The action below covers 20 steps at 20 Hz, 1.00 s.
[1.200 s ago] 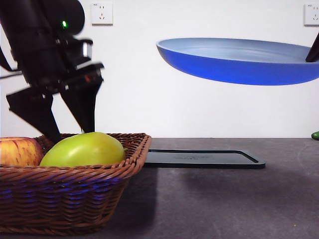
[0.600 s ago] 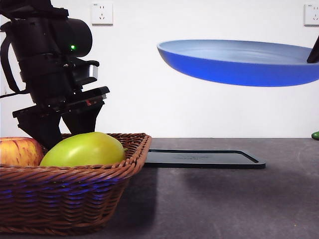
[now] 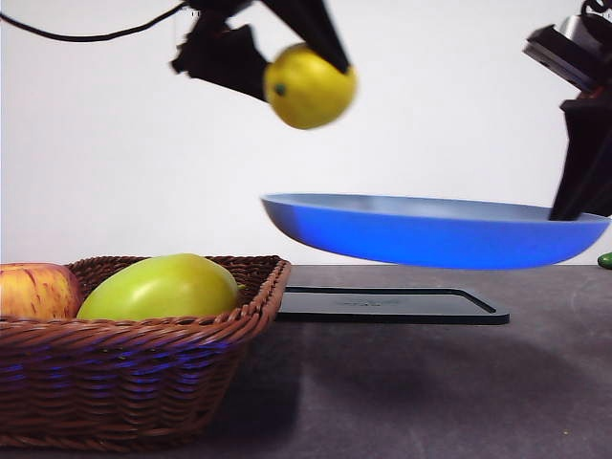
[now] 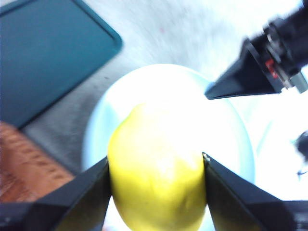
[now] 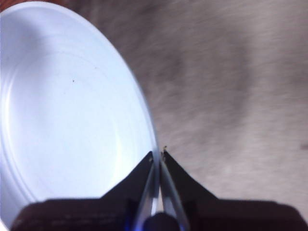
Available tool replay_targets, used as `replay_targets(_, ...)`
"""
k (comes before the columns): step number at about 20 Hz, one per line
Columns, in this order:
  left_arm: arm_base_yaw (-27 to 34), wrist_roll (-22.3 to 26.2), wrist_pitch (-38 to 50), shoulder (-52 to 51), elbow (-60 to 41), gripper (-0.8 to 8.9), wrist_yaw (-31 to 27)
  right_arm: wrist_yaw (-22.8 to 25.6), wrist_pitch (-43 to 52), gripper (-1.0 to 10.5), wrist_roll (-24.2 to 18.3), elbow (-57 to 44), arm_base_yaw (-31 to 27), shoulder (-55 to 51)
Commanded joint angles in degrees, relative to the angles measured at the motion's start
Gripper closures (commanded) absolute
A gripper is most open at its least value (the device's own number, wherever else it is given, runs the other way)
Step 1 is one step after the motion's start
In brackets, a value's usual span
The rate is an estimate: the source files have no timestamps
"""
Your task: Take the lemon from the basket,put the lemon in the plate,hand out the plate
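My left gripper [image 3: 287,57] is shut on the lemon [image 3: 308,86], a small bright-yellow fruit with a dark dot, and holds it in the air above the left part of the plate [image 3: 430,231]. In the left wrist view the lemon [image 4: 156,173] sits between the jaws, over the pale plate [image 4: 226,125]. My right gripper [image 3: 579,191] is shut on the plate's right rim and holds the light-blue plate level above the table. The right wrist view shows its jaws pinched on the rim [image 5: 158,161]. The wicker basket [image 3: 124,363] stands at the front left.
The basket holds a large yellow-green fruit [image 3: 161,287] and a red-and-yellow apple [image 3: 33,292]. A flat black tray [image 3: 392,306] lies on the grey table under the plate. A small green thing [image 3: 604,260] shows at the right edge.
My left gripper went down into the basket, closed on the lemon and lifted it up and to the right over the plate. The plate has come lower and a little to the left.
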Motion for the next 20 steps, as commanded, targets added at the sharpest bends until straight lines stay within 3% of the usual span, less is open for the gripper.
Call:
replay_targets(1, -5.7, 0.3, 1.2, 2.6, 0.8, 6.09, -5.4, -0.9, 0.5, 9.4, 0.9, 0.9, 1.2, 0.4)
replay_targets(5, -10.9, 0.5, 1.2, 7.2, 0.8, 6.09, -9.7, -0.9, 0.5, 9.4, 1.2, 0.9, 2.4, 0.4)
replay_targets(9, -12.2, 0.5, 0.8, 9.0, 0.8, 6.04, -12.9, -0.9, 0.5, 9.4, 1.2, 0.9, 2.6, 0.2)
replay_targets(12, -12.3, 0.5, 0.2, 9.0, 0.8, 4.92, -12.9, -0.9, 0.5, 9.4, 1.2, 0.9, 2.6, 0.2)
replay_targets(17, -12.3, 0.7, -0.6, 9.3, 0.8, 4.84, -12.0, -0.9, 0.5, 9.4, 1.6, 0.9, 2.6, 0.2)
replay_targets(20, -12.4, 0.1, -0.7, 9.3, 0.9, 4.06, -12.9, -0.9, 0.4, 9.4, 3.0, 0.9, 2.6, 0.2)
